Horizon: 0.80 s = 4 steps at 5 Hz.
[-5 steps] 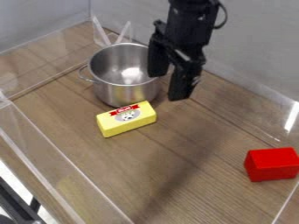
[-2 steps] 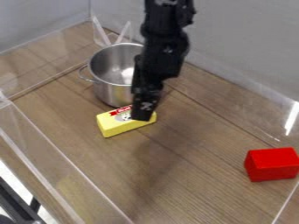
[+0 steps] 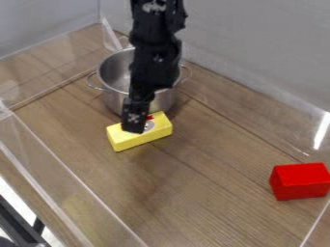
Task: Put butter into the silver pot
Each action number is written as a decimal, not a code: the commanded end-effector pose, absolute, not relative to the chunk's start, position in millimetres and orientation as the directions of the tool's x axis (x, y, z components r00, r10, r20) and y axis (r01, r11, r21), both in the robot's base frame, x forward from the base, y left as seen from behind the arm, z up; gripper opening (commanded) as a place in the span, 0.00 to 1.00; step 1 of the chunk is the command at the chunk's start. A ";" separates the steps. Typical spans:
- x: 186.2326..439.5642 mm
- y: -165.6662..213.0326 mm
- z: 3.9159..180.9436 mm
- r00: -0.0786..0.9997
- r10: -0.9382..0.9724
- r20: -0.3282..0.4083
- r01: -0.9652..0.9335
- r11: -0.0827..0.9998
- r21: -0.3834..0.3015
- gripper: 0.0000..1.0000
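The gripper (image 3: 153, 116) is positioned at the butter (image 3: 139, 136), in front of the silver pot (image 3: 114, 69). Two dark fingers point downward, one behind the other in the view, with no gap visible between them; whether the gripper is open cannot be seen. Whether either fingertip touches the butter cannot be determined from this view.

The butter lies flat on the wooden table (image 3: 206, 198), just beside the pot on the camera side. Its long side is set at a slant in the view. The fingers and their shadow obscure part of the label. The pot stands upright, partly hidden behind the arm (image 3: 157, 12). The red block (image 3: 300, 180) lies well apart, at the right of the view, and is not required for this task.

The step in hand is judged to be the alignment and grasp of the butter. Recommended procedure:

1. Center the fingers over the middle of the block, so that it hangs level when raised.
2. Turn the wrist so that the fingers straddle the narrow width and the pads meet the long sides squarely.
3. Lower until the pads reach well down the sides. Stop short of pressing on the table.
4. Close gently. The block may dent or slip under uneven force.
5. Raise straight up until the butter passes above the rim, then traverse.

Caution: a low traverse could strike the pot wall or side handle.
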<state>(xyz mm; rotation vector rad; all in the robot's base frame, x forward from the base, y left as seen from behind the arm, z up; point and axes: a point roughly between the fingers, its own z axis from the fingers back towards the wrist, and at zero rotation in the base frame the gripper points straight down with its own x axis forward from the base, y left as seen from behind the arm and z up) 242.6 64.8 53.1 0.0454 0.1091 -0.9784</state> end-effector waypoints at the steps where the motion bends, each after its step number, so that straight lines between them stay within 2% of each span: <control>1: 249.8 66.9 50.9 0.484 -0.870 -0.096 0.875 0.483 0.034 1.00; 4: 251.5 60.1 32.3 0.463 -0.882 -0.088 0.886 0.463 0.023 1.00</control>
